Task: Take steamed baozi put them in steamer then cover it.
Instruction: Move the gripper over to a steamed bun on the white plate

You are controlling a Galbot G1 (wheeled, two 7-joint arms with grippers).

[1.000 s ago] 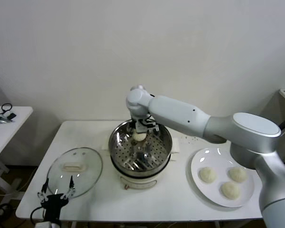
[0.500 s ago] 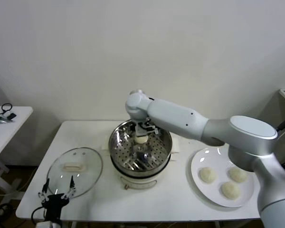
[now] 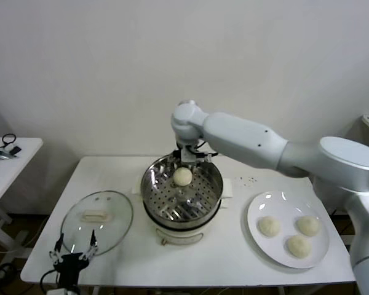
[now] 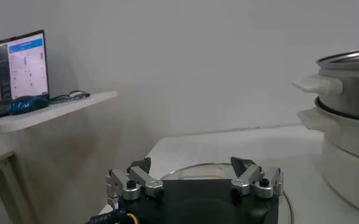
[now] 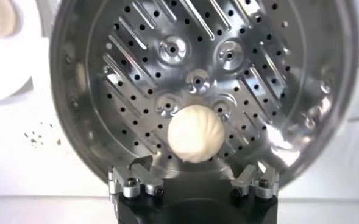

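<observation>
We see one bun (image 3: 182, 176) lying free on the holed floor of the steamer (image 3: 152, 196), at the middle of the frame. Our right gripper (image 5: 193, 181) hangs just above it with fingers spread, holding nothing. Three more buns (image 3: 269, 226) sit on the plate (image 3: 257, 206) at lower right. Our left gripper (image 3: 72, 253), also spread, waits at lower left beside the glass lid (image 3: 114, 228).

glass lid (image 3: 97, 219) and white plate (image 3: 256, 207) on white table (image 3: 234, 258)
</observation>
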